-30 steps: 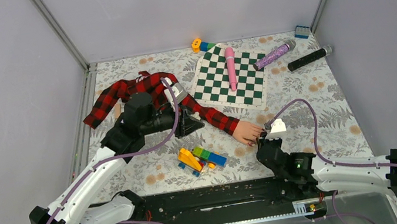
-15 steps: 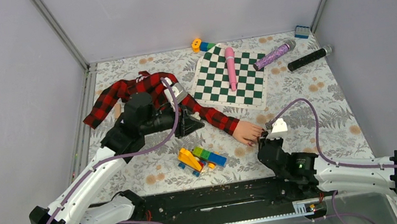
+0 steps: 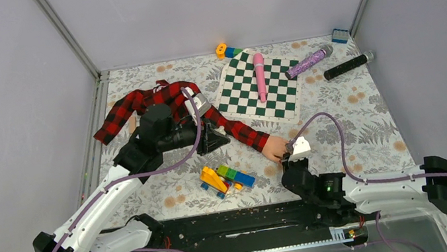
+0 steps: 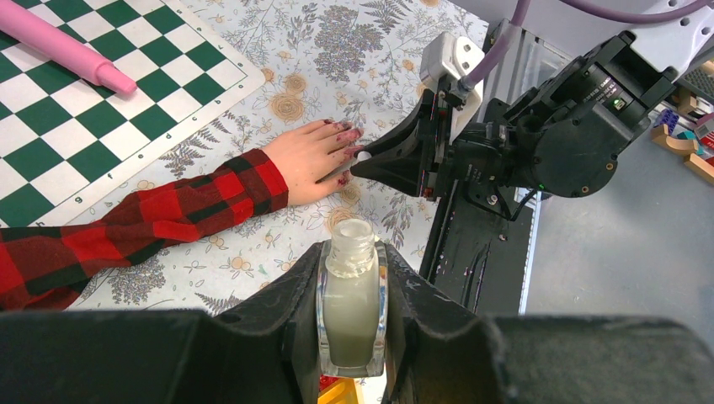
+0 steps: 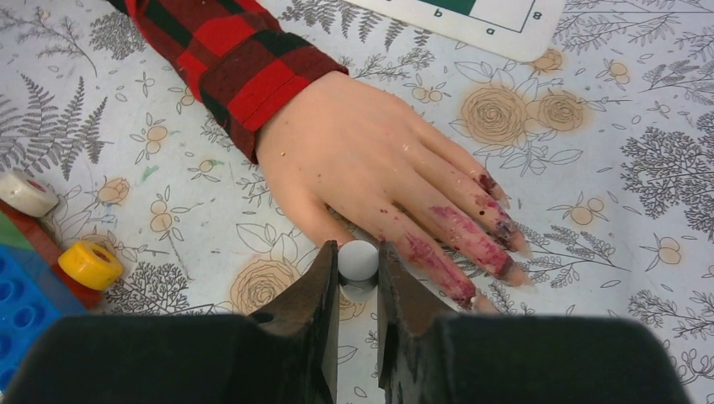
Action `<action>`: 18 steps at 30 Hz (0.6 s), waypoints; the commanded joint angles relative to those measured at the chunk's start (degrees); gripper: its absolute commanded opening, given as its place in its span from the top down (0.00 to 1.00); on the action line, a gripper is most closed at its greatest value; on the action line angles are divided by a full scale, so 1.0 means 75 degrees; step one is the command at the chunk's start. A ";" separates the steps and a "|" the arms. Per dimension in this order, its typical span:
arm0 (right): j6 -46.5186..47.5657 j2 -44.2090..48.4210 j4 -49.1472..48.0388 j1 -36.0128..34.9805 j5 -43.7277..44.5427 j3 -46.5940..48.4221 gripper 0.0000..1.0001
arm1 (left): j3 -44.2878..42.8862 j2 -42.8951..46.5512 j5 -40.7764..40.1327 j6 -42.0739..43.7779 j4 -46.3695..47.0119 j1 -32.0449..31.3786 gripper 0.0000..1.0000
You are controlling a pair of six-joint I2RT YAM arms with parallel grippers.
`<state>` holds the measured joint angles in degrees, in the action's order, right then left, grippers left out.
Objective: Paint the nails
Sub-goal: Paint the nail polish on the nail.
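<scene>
Top, left-wrist and right-wrist views of a floral tabletop [image 3: 353, 113]. A pale pink mannequin hand [image 5: 362, 160] lies flat, palm down, its wrist in a red-black plaid sleeve [image 5: 236, 59] that runs away towards the left arm. The nails [image 5: 503, 225], dark red and glossy with colour smeared along the fingers, point towards the right side of the tabletop. The right claw [image 5: 358, 252] stands low at the near edge of the hand, its jaws narrow and clamped on a small white knob [image 5: 358, 259]. The knob sits just beside the hand's thumb side, and the nails lie near it, a little off to its right in the right-wrist view; whether anything touches a nail cannot be told. The left claw [image 4: 351, 261] is poised above the sleeve, well apart from the nails, gripping a small pale bottle [image 4: 351, 316] upright with its neck uncapped. Toy blocks [image 3: 225, 177] lie near the hand, and a checkered mat [image 3: 258, 87] lies farther back.
</scene>
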<state>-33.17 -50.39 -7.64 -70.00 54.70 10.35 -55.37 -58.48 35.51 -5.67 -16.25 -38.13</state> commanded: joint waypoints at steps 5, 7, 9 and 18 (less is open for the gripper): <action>0.0311 -0.0466 -0.0943 -0.0314 0.0794 0.0308 1.00 | -0.0194 0.0237 0.0131 -0.0054 0.0444 -0.0018 1.00; 0.0316 -0.0541 -0.0940 -0.0335 0.0857 0.0328 1.00 | -0.0183 0.0241 0.0131 -0.0064 0.0445 -0.0019 1.00; 0.0354 -0.0612 -0.0940 -0.0341 0.0900 0.0352 1.00 | -0.0187 0.0244 0.0130 -0.0057 0.0457 -0.0022 1.00; 0.0406 -0.0846 -0.0924 -0.0411 0.1075 0.0436 1.00 | -0.0187 0.0262 0.0149 -0.0086 0.0471 -0.0025 1.00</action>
<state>-30.39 -56.21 -12.75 -72.14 58.06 11.44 -55.37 -58.11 35.51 -5.93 -16.21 -38.13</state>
